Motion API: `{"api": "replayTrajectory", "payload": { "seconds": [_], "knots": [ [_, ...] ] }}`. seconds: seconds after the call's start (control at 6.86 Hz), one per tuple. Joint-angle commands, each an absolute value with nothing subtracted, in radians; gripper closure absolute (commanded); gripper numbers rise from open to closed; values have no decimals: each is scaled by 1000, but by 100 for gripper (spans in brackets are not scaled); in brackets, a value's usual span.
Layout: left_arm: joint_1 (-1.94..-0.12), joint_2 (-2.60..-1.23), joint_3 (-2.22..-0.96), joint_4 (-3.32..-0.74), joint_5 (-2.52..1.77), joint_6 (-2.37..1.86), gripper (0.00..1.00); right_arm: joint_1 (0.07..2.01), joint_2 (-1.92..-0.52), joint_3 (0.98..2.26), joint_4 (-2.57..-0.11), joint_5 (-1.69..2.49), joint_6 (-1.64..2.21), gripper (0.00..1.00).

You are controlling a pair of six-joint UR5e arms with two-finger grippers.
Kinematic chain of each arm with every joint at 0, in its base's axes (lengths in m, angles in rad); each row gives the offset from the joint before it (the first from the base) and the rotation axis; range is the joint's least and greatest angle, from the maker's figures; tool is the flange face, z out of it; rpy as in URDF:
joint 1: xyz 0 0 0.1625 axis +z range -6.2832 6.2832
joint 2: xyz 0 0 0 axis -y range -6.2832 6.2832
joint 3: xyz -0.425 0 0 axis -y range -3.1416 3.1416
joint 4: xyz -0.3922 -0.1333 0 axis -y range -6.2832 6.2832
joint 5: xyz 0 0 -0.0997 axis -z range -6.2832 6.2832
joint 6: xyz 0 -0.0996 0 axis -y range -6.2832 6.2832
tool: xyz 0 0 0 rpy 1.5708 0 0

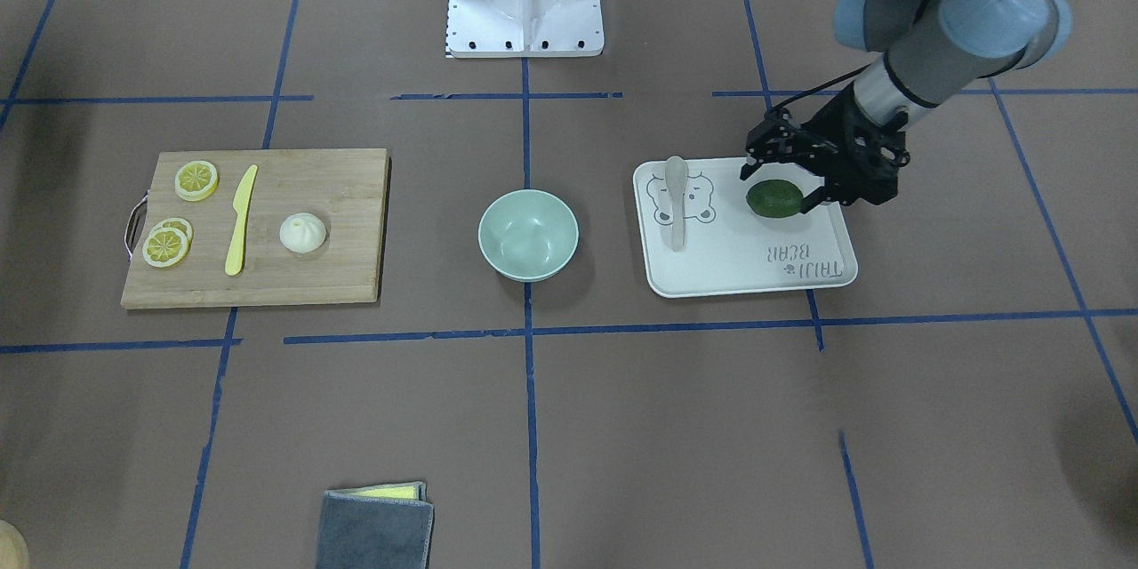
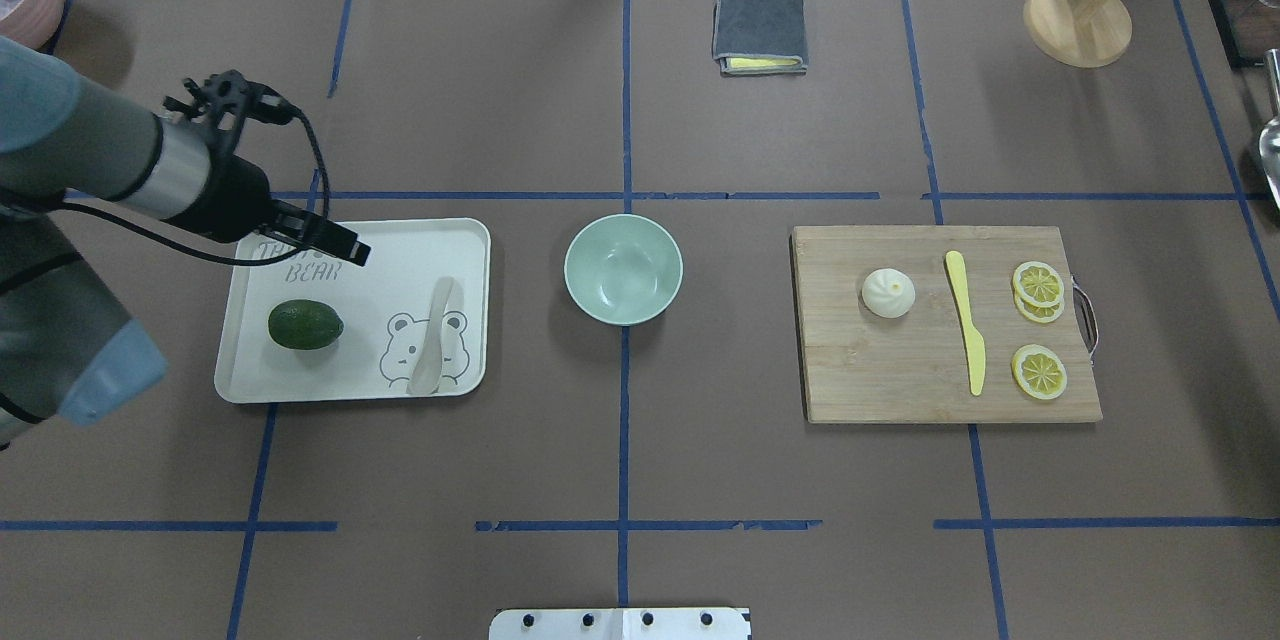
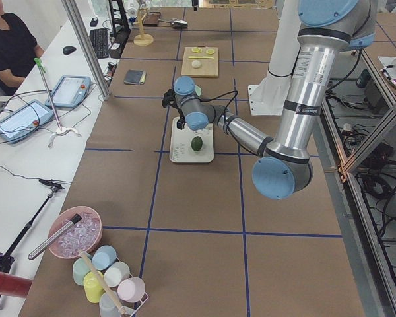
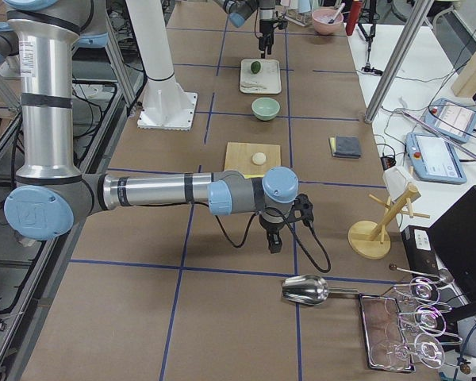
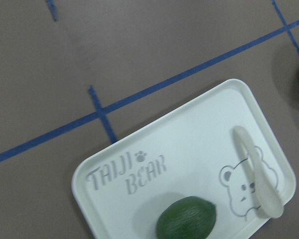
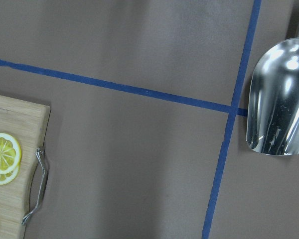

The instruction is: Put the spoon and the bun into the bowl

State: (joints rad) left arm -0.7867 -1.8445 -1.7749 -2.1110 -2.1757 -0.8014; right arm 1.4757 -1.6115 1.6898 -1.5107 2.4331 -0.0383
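The pale spoon [image 1: 677,204] lies on the bear drawing of the white tray [image 1: 756,258], also in the overhead view [image 2: 432,340] and the left wrist view [image 5: 259,179]. The white bun [image 1: 302,233] sits on the wooden cutting board [image 1: 338,196]; it also shows in the overhead view [image 2: 888,293]. The mint-green bowl [image 1: 528,234] stands empty between tray and board. My left gripper [image 1: 781,187] hangs open and empty above the tray, over its side away from the spoon. My right gripper [image 4: 274,238] shows only in the exterior right view, off past the board; it is open and empty.
A dark green fruit [image 1: 775,198] lies on the tray under the left gripper. A yellow knife [image 1: 240,220] and lemon slices [image 1: 196,180] lie on the board. A grey cloth [image 2: 759,33], a wooden stand [image 2: 1078,20] and a metal scoop [image 6: 279,99] lie further out.
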Motion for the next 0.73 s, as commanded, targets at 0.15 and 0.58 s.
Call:
{"api": "replayTrajectory", "payload": {
  "seconds": [0.15, 0.58],
  "knots": [
    [-660, -1979, -1671, -1947, -1955, -834, 2, 1474, -1612, 1674, -1494, 2436, -37, 0],
    [-601, -1999, -1638, -1944, -1936, -836, 6, 1474, -1612, 1655, -1494, 2441, -37, 0]
  ]
}}
